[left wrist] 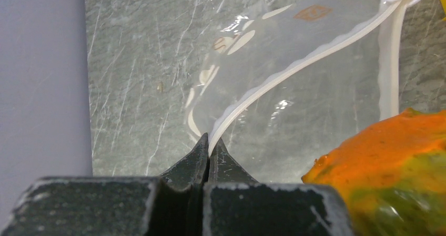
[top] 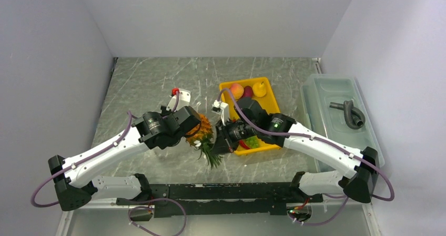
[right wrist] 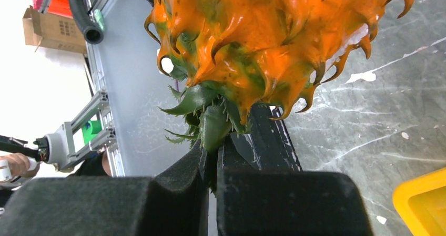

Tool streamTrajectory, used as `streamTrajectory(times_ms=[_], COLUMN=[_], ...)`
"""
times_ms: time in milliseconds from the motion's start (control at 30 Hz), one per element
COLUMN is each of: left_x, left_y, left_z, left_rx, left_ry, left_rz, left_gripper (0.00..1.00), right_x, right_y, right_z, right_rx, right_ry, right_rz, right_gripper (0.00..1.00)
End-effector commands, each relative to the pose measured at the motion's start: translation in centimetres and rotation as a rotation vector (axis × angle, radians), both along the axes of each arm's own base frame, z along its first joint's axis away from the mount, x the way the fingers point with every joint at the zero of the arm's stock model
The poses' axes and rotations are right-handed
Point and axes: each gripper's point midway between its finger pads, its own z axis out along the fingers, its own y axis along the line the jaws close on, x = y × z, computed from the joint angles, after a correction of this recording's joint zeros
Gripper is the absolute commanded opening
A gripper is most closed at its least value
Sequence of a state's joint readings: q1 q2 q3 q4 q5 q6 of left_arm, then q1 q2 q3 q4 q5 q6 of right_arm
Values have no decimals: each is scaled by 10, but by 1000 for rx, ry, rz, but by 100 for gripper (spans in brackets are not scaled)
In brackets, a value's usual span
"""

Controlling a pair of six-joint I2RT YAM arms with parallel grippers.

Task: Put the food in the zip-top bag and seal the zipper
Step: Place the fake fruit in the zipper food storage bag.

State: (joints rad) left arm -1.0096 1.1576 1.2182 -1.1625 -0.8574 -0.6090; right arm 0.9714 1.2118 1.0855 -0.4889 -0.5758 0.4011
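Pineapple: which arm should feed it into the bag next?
Right. The right gripper holds the pineapple by its leaves, at the mouth of the zip-top bag. The left gripper is shut on the zipper, holding that mouth up, so it isn't free.

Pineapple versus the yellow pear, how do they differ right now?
The pineapple is orange, spiky and leafy; the pear is plain yellow. The pineapple looks larger than the pear. The pineapple is held by its green leaves in the right gripper, outside the yellow tray; the pear lies in that tray, ungripped. Both are toy fruits.
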Motion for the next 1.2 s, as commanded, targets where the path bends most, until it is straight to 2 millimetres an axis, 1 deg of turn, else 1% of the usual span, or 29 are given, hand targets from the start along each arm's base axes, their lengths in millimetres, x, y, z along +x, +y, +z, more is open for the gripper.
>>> streamTrajectory(times_ms=[0,167,267,467,733,1167], left_x=[2,1,1,1,1,-4], left_y=[-2,-3,-5,-8,-14,-34], left_z=[8,9,10,9,7,3], left_rx=[-40,-47,-56,-65,-72,-131], left_ry=[-32,-33,-33,-27,-12,31], left_rz=[-5,-11,-23,-37,-66,-176], left_gripper=[0,0,0,0,0,0], right_x=[2,2,1,-8,-14,-1], right_y=[6,4,4,18,40,65], right_z=[10,-7,-14,-22,-26,-23], right_rx=[11,-65,-108,-124,-113,-61], right_ry=[-9,11,17,30,45,-10], right_rz=[-17,-35,-39,1,43,65], right_gripper=[0,0,0,0,0,0])
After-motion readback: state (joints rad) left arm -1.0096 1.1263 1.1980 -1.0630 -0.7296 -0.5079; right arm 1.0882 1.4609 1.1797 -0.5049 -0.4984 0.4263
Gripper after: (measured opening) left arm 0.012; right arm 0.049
